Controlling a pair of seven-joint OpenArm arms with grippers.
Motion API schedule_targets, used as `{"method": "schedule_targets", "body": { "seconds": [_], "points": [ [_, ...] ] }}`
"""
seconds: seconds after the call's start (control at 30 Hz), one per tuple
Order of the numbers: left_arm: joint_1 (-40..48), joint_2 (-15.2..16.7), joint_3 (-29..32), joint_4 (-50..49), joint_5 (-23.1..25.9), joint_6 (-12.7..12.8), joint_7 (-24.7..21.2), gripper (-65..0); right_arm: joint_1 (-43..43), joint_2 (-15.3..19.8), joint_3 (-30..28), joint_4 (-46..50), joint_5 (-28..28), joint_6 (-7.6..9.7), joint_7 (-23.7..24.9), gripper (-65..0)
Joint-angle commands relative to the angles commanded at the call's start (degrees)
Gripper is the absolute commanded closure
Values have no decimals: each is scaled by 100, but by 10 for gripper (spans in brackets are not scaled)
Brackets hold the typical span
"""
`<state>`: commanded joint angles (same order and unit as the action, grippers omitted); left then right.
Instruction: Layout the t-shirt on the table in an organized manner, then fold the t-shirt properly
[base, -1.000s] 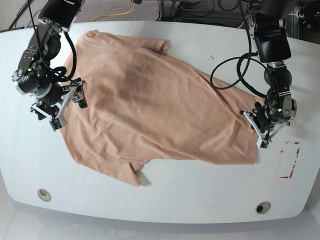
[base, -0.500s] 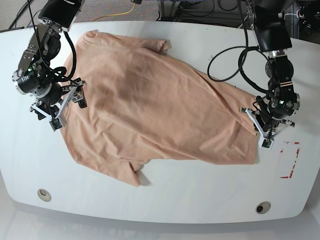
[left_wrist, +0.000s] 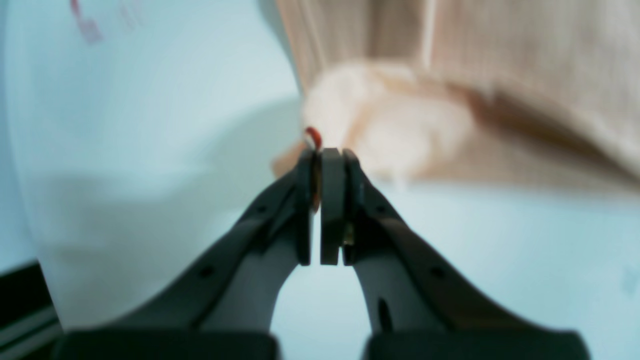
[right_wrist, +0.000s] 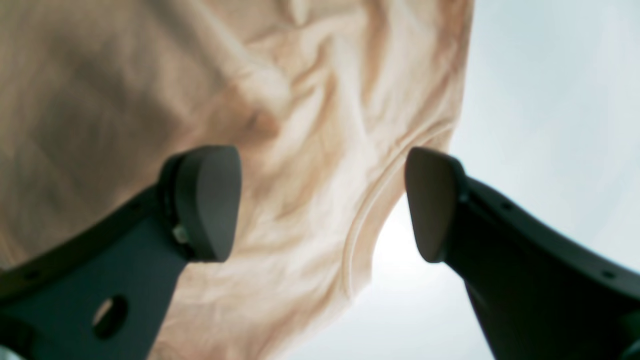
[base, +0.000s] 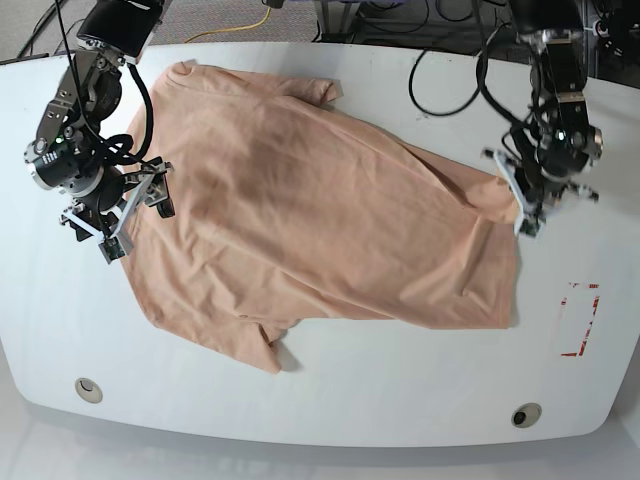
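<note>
T-shirt: the t-shirt (base: 320, 215) lies spread over the middle of the table (base: 330, 400), slanted, one sleeve near the far edge, another toward the near edge. Creases run toward its corner on the left arm's side.

Left gripper: the left gripper (left_wrist: 322, 210) has its jaws pressed together. In the wrist view a small red scrap sits between the tips, and the cloth lies just beyond them — whether any fabric is pinched, I cannot tell. In the base view it sits at the shirt's edge.

Right gripper: the right gripper (right_wrist: 322, 202) stands wide apart over the shirt's neckline edge, holding nothing.

Table marks: a red tape rectangle (base: 580, 320) lies near the left arm, clear of the shirt.

Risk, left side: if the pinch is shallow or empty, a pull would probably slip off and leave the corner bunched.

Risk, right side: closing from here may catch only one layer, or miss the neckline — the edge runs between the fingers, not centred.

Risk, both: an uneven pull could likely skew the shirt further rather than square it.
</note>
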<state>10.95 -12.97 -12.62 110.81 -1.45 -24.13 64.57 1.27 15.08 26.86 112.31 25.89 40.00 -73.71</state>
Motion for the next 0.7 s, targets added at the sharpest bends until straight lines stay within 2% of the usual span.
{"method": "schedule_targets", "body": {
  "seconds": [0.17,0.3,0.5,0.7],
  "points": [
    [440,-114,-9,0,0,0,0,0,-9,0,0,0,0,0,0,-490],
    [756,-123,-246,0,0,0,-9,0,-26,0,9,0,0,0,0,-490],
    [853,-158,-422,-9,0,-9,0,0,-35,0,9,0,0,0,0,-490],
    [1020,-554,-431,-26,0,-9,9,0,-35,0,9,0,0,0,0,-490]
  ]
}}
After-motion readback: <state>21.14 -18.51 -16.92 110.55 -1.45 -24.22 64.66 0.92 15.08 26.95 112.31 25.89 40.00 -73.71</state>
